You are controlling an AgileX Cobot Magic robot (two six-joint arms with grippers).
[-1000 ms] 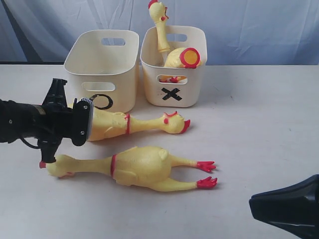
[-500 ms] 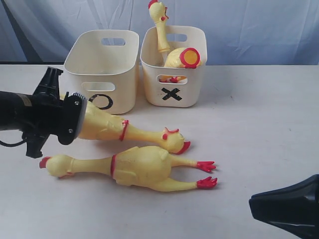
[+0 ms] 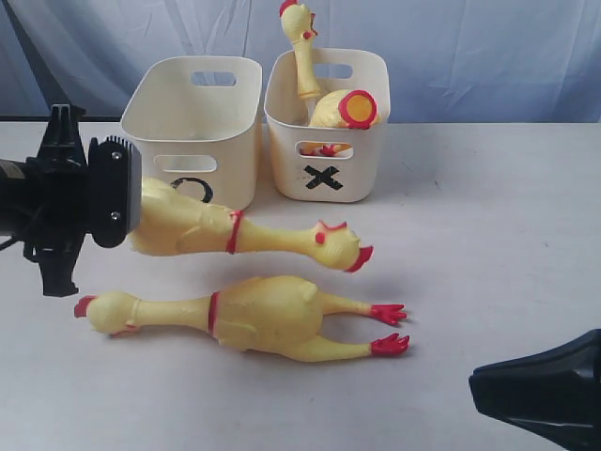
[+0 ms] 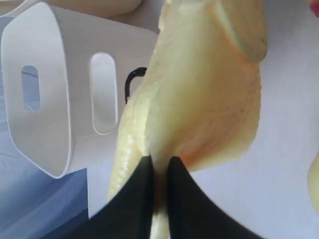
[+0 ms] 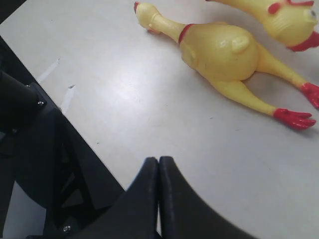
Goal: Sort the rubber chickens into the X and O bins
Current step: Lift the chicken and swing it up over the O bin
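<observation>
My left gripper is shut on the rear end of a medium rubber chicken, held level just above the table in front of the O bin; its head points right. The same chicken fills the left wrist view beside the O bin. A larger chicken lies flat on the table below it, head to the left, and shows as well in the right wrist view. The X bin holds another chicken whose neck sticks up. My right gripper is shut and empty at the near right.
A pale tabletop stretches to the right of the bins. A blue cloth backdrop hangs behind the table. Black arm hardware sits close to the right gripper at the table's edge.
The left gripper has pulled back to the left and risen, lifting the medium chicken off the table; its head now hangs free above the surface. The large chicken and right arm have not moved.
</observation>
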